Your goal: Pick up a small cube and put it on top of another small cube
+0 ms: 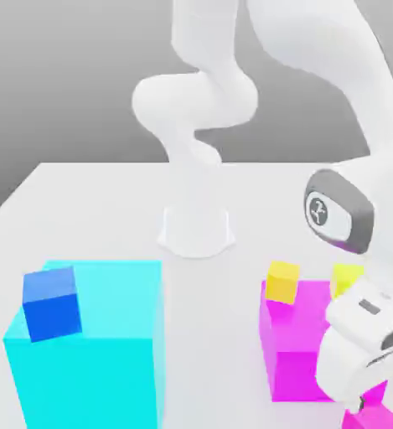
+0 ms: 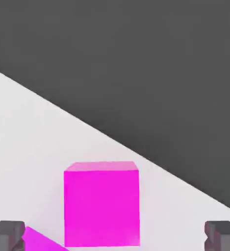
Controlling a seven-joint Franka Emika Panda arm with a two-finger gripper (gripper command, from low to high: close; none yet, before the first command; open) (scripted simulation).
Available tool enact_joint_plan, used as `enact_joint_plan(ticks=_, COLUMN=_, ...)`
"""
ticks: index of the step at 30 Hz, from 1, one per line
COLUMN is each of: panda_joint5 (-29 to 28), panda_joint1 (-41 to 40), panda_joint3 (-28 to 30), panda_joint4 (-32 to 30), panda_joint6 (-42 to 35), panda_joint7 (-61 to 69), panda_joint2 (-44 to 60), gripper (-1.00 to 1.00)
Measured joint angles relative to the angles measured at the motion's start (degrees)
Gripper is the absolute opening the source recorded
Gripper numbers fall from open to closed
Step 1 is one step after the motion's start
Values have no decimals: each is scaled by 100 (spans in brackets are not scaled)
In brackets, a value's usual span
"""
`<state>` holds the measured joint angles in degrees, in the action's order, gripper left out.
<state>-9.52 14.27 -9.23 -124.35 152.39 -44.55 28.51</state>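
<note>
Alignment is the point here: in the hand view the small cube (image 2: 102, 203) sits squarely between the two dark fingertips (image 2: 6, 235), ahead of the hand and near centred in the gap, so the coming move looks like a straight advance along the hand's own axis and not a sideways correction. The gripper (image 2: 114, 238) is spread wide — one fingertip at each lower corner of that picture, both well clear of the cube's sides, nothing pinched. The cube is as wide as it is tall, so it has no long axis to match; one flat face meets the camera almost head-on, which suggests the pads would meet its side faces flatly.

The small cube rests on the white table (image 2: 28, 147), close beside a sloping magenta surface (image 2: 38, 240) whose identity I cannot tell from that view. In the exterior view the arm bends low at the exterior view's right, its hand in front of the large magenta block (image 1: 296, 352), on which two yellow cubes (image 1: 282, 281) stand. A pink corner (image 1: 375, 417) shows under the hand, likely the same cube. A cyan block (image 1: 90, 352) carrying a blue cube (image 1: 51, 303) stands well apart at the left. Beyond the table's edge the room is a plain dark grey.
</note>
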Motion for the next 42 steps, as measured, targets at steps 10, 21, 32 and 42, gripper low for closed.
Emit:
enact_joint_plan(ticks=10, panda_joint5=-51, panda_joint1=58, panda_joint3=62, panda_joint4=50, panda_joint6=172, panda_joint7=-35, panda_joint2=237, gripper=-100)
enact_joint_plan(ticks=21, panda_joint5=408, panda_joint1=-262, panda_joint3=-278, panda_joint4=-1139, panda_joint6=-838, panda_joint7=904, panda_joint2=-1981, gripper=-100)
enact_joint_plan(ticks=32, panda_joint5=1165, panda_joint1=-150, panda_joint3=-160, panda_joint4=-2681, panda_joint6=-1566, panda_joint7=2366, panda_joint2=-4304, gripper=-100)
enact_joint_plan(ticks=42, panda_joint5=1496, panda_joint1=80, panda_joint3=27, panda_joint4=-3813, panda_joint6=-1133, panda_joint7=3135, panda_joint2=-4999, gripper=-100)
